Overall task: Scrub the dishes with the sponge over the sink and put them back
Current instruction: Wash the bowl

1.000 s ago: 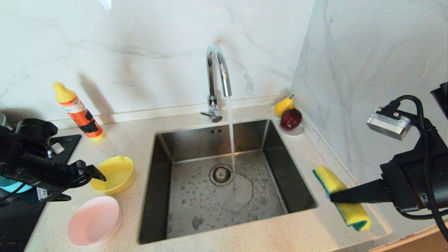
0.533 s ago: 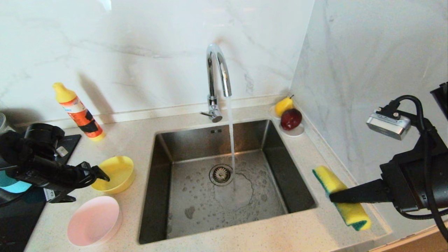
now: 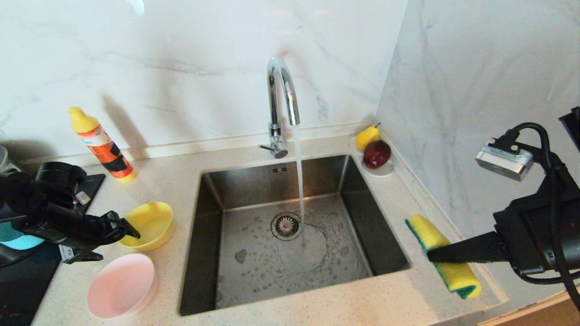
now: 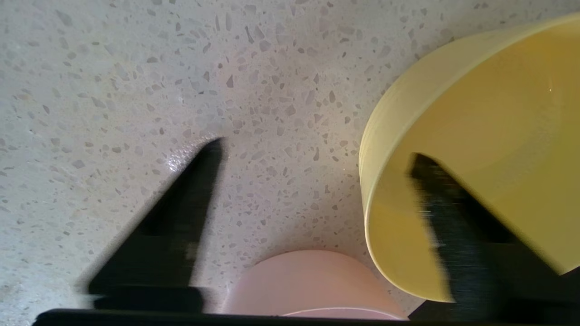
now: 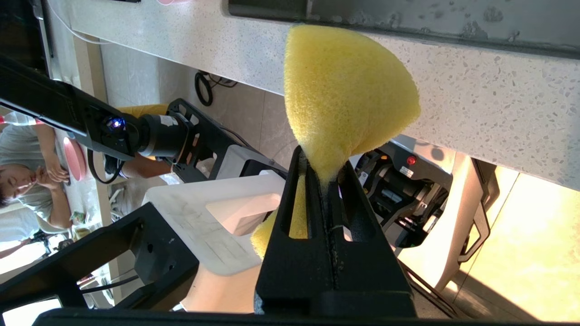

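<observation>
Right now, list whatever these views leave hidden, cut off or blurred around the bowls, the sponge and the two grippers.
- Light blue bowl: head view, mostly behind the left arm and cut by the frame edge.
- Pink bowl: left wrist view, only part of its side and rim shows at the frame's edge.
- Left gripper: fingers smeared; one sits inside the yellow bowl, contact unclear.
- Sponge: right wrist view, green layer unseen; middle pinched in the right gripper.

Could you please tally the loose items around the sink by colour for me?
Yellow: 3, the yellow bowl, the sponge, the pear
Pink: 1, the pink bowl
Light blue: 1, the blue bowl, mostly hidden by the left arm
Dark red: 1, the red fruit
Orange with a yellow cap: 1, the bottle
Total: 7, not counting the white dishware under the fruit
</observation>
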Robot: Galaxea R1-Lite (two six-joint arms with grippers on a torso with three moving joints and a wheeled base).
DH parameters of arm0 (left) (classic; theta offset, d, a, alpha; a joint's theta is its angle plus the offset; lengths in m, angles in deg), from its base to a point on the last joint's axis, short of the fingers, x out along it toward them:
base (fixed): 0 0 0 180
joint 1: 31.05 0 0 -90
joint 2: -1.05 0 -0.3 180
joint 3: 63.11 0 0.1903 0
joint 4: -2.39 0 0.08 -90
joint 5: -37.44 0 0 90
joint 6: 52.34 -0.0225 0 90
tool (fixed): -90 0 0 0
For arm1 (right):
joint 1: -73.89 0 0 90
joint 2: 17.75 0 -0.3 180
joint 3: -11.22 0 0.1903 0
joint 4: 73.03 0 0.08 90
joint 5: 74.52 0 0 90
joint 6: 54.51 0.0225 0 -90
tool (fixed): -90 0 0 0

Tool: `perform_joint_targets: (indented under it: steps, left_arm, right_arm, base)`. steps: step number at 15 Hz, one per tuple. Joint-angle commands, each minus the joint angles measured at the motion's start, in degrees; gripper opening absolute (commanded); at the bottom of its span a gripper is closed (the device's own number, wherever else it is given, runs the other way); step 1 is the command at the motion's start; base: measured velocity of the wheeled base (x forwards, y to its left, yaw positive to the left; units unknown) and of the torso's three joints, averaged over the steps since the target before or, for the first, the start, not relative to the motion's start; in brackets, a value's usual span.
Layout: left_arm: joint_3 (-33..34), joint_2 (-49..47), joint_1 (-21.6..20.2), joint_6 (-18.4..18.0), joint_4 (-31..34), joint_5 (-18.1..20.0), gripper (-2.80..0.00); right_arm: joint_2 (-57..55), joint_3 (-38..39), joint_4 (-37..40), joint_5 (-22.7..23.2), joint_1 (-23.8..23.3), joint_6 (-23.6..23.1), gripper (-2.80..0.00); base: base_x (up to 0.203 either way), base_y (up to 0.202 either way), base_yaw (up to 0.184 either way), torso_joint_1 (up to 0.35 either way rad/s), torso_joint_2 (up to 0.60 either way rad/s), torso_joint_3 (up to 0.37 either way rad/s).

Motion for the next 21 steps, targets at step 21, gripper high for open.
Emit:
perform_joint_targets:
  steps: [21]
  left_arm:
    - [-10.55, 7.83, -3.71, 6.44, 1.95, -0.08, -2.80]
  right_arm:
    - [1.63, 0.30, 0.69, 0.18, 0.10, 0.29, -2.80]
  base:
    - [0.000, 0.000, 0.000, 0.000, 0.00, 0.000]
